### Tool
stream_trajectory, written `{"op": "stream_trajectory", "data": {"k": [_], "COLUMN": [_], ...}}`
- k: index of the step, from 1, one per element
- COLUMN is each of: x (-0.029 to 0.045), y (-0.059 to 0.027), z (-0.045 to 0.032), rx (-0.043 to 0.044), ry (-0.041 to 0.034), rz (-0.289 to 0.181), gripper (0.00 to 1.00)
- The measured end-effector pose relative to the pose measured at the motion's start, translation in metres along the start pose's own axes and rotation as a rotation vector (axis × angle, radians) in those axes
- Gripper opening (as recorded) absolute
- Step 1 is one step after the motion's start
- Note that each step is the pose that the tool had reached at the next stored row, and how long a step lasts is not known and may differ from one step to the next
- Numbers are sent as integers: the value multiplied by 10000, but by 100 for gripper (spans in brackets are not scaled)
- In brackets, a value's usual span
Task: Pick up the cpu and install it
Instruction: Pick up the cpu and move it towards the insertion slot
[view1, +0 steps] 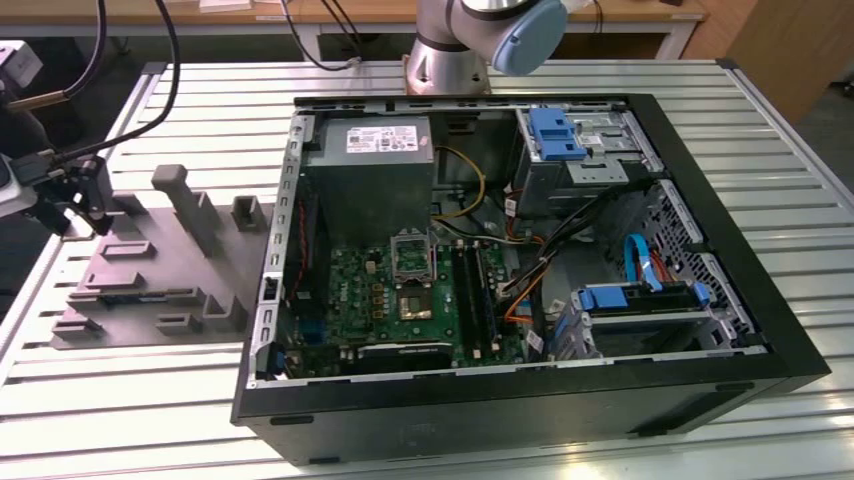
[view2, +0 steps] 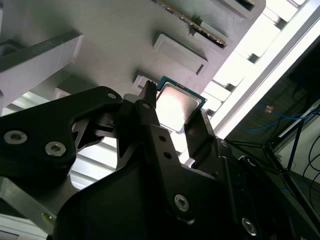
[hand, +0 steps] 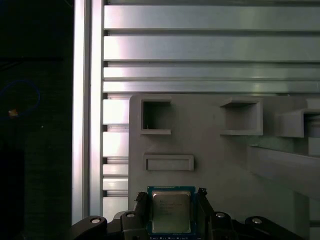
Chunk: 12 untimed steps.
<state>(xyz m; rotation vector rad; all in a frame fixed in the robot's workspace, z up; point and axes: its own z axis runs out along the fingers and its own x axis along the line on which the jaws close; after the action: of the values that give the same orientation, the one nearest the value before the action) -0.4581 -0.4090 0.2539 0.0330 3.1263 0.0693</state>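
The cpu (hand: 171, 211), a small square chip with a silvery lid and a green rim, sits between my two black fingers (hand: 141, 206) in both wrist views. My gripper (hand: 171, 200) is shut on the cpu (view2: 177, 104) by its opposite edges, just over the grey holder plate (hand: 210, 160). In the exterior view my gripper (view1: 83, 212) hangs over the far corner of that plate (view1: 147, 290) on the exterior view's left, well away from the open computer case (view1: 507, 400). The silver socket frame (view1: 414, 262) lies on the green motherboard inside the case.
The grey holder plate carries raised blocks and pockets (view1: 180, 195). Inside the case are a grey power supply (view1: 380, 160), drive bays with blue clips (view1: 554, 130) and loose cables (view1: 534, 260). The slatted metal table (view1: 801, 220) surrounds everything, and the arm's base (view1: 447, 60) stands behind the case.
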Motion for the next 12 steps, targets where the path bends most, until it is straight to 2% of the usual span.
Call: {"op": "stream_trajectory", "data": {"k": [12], "x": [0], "y": [1], "z": [-24], "rx": [0], "ry": [1], "rz": [-1], "gripper": [47]}}
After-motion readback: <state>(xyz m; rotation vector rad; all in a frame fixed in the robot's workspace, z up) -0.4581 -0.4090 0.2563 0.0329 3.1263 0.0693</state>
